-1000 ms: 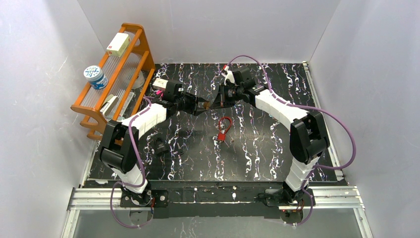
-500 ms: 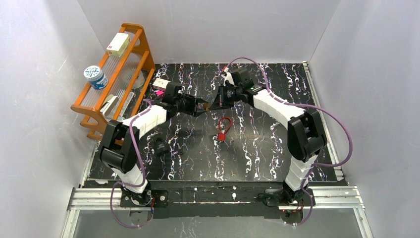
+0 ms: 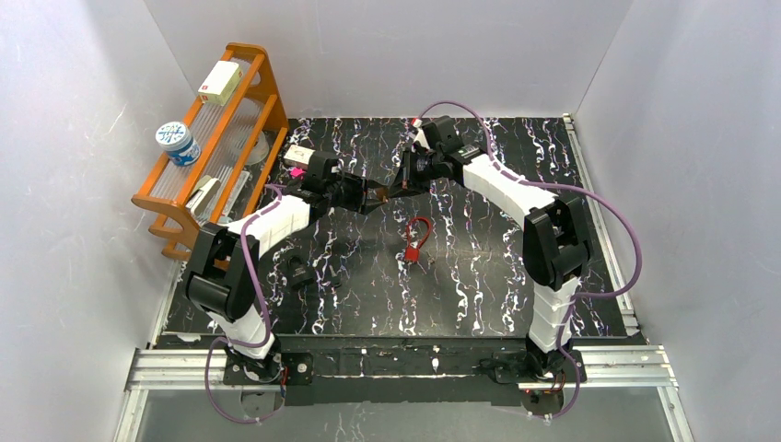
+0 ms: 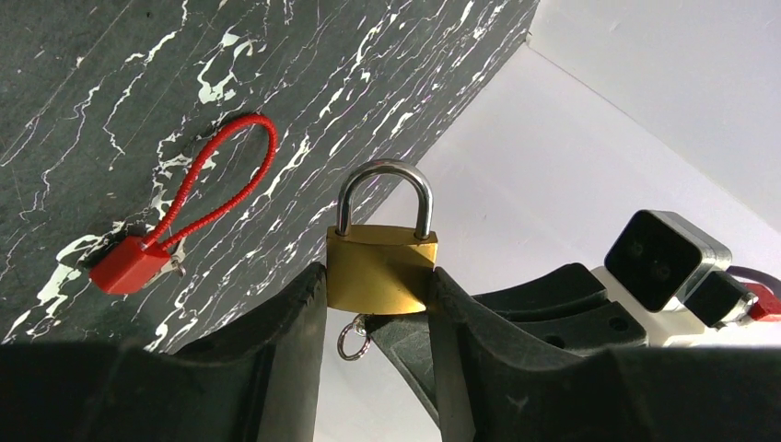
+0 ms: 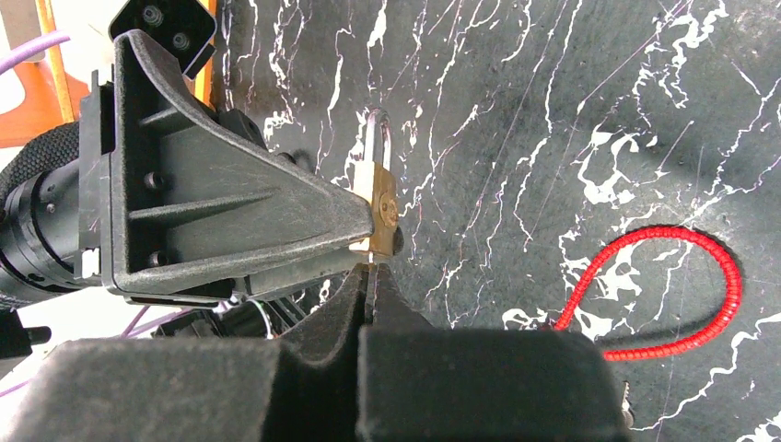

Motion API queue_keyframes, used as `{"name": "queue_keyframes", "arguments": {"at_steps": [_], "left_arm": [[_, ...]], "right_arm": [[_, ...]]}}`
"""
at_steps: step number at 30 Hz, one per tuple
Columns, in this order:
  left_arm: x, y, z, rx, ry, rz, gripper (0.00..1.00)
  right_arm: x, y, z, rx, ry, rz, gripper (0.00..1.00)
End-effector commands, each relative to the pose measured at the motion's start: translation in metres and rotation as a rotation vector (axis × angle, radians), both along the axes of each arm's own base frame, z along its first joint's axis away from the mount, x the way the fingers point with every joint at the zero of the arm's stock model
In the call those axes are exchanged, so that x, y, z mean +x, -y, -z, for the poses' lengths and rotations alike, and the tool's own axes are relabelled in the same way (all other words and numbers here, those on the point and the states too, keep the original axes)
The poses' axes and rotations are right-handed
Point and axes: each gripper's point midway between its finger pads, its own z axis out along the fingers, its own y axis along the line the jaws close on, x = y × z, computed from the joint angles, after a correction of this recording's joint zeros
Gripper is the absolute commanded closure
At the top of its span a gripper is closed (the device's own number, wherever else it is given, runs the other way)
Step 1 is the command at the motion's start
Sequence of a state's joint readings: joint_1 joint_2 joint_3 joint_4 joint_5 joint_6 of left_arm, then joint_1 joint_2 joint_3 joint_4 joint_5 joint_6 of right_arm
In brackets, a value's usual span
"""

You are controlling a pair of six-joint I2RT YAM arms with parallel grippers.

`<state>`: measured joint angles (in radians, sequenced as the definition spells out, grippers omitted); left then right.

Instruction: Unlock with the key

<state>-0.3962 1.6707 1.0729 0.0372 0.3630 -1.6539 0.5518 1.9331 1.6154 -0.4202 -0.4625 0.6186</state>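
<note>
My left gripper (image 3: 372, 195) is shut on a brass padlock (image 4: 380, 272), holding it by its sides above the back middle of the black marbled mat (image 3: 479, 276). Its steel shackle (image 4: 384, 189) is closed. In the right wrist view the padlock (image 5: 379, 207) sits just ahead of my right gripper (image 5: 371, 276), which is shut on a thin silver key (image 5: 372, 261) whose tip meets the padlock's underside. The key ring (image 4: 350, 339) hangs below the padlock. In the top view my right gripper (image 3: 392, 189) meets the left one tip to tip.
A red cable lock (image 3: 416, 238) lies on the mat just in front of the grippers, also in the left wrist view (image 4: 184, 216). An orange rack (image 3: 262, 110) with a white box (image 3: 219, 81) and a blue-white tub (image 3: 177, 143) stands at the left. A small black object (image 3: 299, 272) lies near the left arm.
My right arm's elbow and forearm have swung left while its gripper stayed at the padlock. The left arm and padlock have barely moved.
</note>
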Motion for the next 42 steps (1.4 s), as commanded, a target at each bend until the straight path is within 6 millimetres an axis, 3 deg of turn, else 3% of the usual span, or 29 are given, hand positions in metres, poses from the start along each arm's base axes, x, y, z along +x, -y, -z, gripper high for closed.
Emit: {"name": "queue_keyframes", "arguments": {"at_steps": [1,5,8,12,15,21,27,29,31,33,39,42], "left_arm": [[-0.011,0.018,-0.032,-0.08,0.018,0.049,0.95],[-0.009,0.02,-0.042,-0.098,0.025,0.04,0.95],[-0.008,0.02,-0.051,-0.109,0.048,0.035,0.95],[-0.004,0.018,-0.061,-0.133,0.099,0.011,0.97],[0.001,0.018,-0.077,-0.149,0.17,-0.002,0.98],[0.012,0.019,-0.114,-0.218,0.335,-0.019,0.98],[0.008,0.014,-0.13,-0.222,0.411,-0.024,0.98],[0.007,0.012,-0.132,-0.2,0.446,-0.025,0.97],[0.007,0.01,-0.134,-0.168,0.485,-0.019,0.97],[0.008,0.007,-0.133,-0.12,0.523,-0.01,0.97],[0.008,-0.007,-0.114,0.134,0.596,0.052,0.95],[0.004,-0.01,-0.108,0.226,0.652,0.118,0.95]], "right_arm": [[0.016,-0.004,-0.008,-0.019,0.065,0.037,0.99],[0.018,-0.005,-0.003,-0.023,0.073,0.058,0.99],[0.018,-0.008,-0.011,0.037,0.069,0.077,0.99],[0.016,-0.006,-0.038,0.196,0.009,0.105,0.99],[0.019,0.006,-0.074,0.374,-0.032,0.154,0.99],[0.017,0.019,-0.1,0.601,-0.198,0.258,0.99],[0.014,0.023,-0.124,0.757,-0.26,0.313,0.99],[0.012,0.023,-0.127,0.74,-0.22,0.289,0.79],[0.009,0.028,-0.123,0.683,-0.164,0.288,0.5],[0.004,0.037,-0.119,0.619,-0.077,0.285,0.35],[-0.017,0.079,-0.105,0.458,0.145,0.26,0.23],[-0.017,0.091,-0.111,0.382,0.231,0.26,0.21]]}}
